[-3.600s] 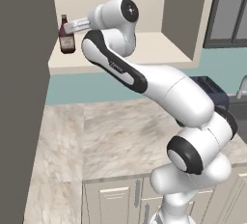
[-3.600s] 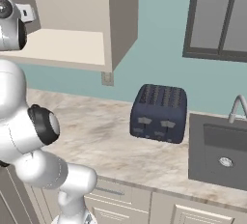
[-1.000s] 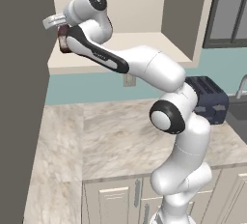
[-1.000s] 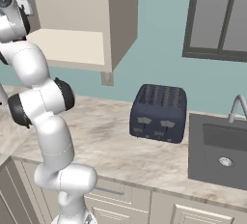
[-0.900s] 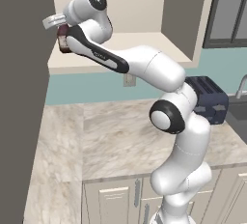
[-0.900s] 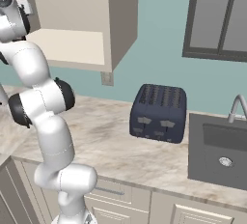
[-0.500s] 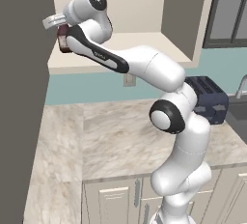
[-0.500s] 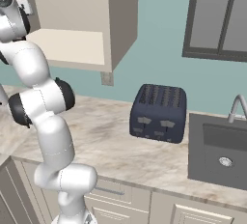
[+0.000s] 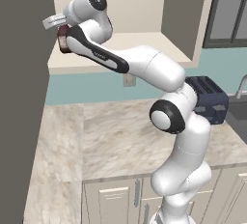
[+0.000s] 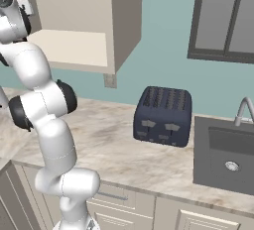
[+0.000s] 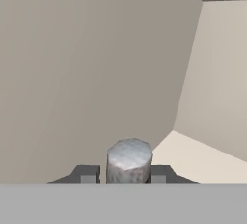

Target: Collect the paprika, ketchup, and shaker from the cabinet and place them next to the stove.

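My gripper point(image 9: 55, 24) reaches into the left end of the beige cabinet point(image 9: 144, 42), above its shelf point(image 10: 74, 45). It is shut on the top of the ketchup point(image 9: 61, 42), a small dark red-brown bottle standing at the shelf's left edge, partly hidden behind my forearm. In the hand view the bottle's grey cap point(image 11: 129, 159) sits clamped between the two fingertips of the gripper point(image 11: 129, 172), with the cabinet's side and back walls behind it. The paprika, the shaker and the stove are out of view.
A dark side wall runs along the left. A dark toaster point(image 10: 163, 115) sits on the marble counter point(image 9: 116, 136), with a sink point(image 10: 228, 157) and its tap to the right. A window is above the sink.
Since the oldest frames the arm has swung round and the hand has moved onto the bottle's top. Over the last second nothing visibly moves.
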Tool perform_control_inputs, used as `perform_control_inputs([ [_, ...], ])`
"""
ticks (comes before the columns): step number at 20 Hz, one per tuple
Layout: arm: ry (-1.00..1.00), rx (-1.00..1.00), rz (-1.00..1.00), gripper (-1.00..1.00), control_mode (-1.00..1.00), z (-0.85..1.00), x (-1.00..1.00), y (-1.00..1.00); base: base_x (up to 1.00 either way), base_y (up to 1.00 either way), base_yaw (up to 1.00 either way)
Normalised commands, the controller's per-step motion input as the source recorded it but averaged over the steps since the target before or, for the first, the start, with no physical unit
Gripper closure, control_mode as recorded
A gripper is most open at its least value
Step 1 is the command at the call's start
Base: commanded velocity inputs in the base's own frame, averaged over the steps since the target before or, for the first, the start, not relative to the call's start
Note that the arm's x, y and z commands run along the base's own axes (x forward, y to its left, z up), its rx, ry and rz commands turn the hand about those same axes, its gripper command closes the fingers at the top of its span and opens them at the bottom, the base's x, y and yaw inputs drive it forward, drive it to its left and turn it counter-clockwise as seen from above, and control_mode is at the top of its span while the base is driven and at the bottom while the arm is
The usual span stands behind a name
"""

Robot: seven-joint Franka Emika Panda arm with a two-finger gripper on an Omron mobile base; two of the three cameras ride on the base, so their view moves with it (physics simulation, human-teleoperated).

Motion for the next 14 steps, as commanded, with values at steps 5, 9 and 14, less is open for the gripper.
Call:
perform_control_inputs([
  [5,0.0,0.0,0.0,1.0,-1.0,-0.08,0.0,0.0,0.0,0.0,0.0],
  [9,0.0,0.0,0.0,1.0,-1.0,-0.08,-0.01,0.0,0.0,0.0,0.0],
  [14,-0.01,0.0,0.0,1.0,-1.0,-0.11,-0.21,-0.07,0.0,0.0,0.0],
])
